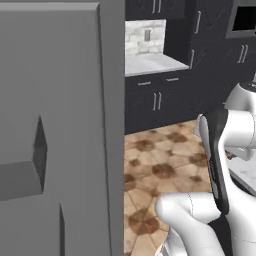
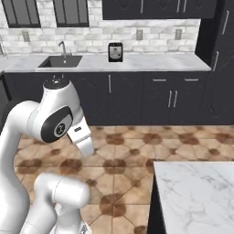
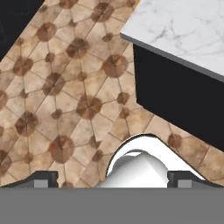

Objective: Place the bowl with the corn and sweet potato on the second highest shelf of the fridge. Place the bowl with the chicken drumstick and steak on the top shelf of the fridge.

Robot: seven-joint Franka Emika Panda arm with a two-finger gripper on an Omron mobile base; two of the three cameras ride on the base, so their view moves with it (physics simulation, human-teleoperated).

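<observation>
Step in hand: I judge this the very start, the approach. Neither bowl is on a fridge shelf that I can see, and I hold nothing.
My tool [image 3: 112, 178]: in the hand view its two dark tips stand wide apart at the bottom edge with nothing between them, so it is spread open and empty. It looks down at the tiled floor [image 3: 65, 87].
The fridge [image 1: 60, 125]: a tall plain grey mass close on my left in the left base view. Its front is towards me; I cannot make out the inner shelves from here, so top and second-highest shelf are hidden.
The bowls: I cannot place either one. The marble desk [image 2: 196, 192] to my right shows a bare corner, and the hand view catches its edge with dark cabinet below.
My arm [image 2: 55, 123]: folded up over the base, elbow high, the hand tucked low.
Far side: a long dark counter [image 2: 137, 61] with a sink [image 2: 61, 60] and a small dark appliance [image 2: 115, 51], well apart from me.
Next move calls for: finding the bowl with corn and sweet potato, probably farther along the marble desk, turning the hand towards it, and lowering open over its rim.
Risk: picking the meat bowl for the wrong shelf.
</observation>
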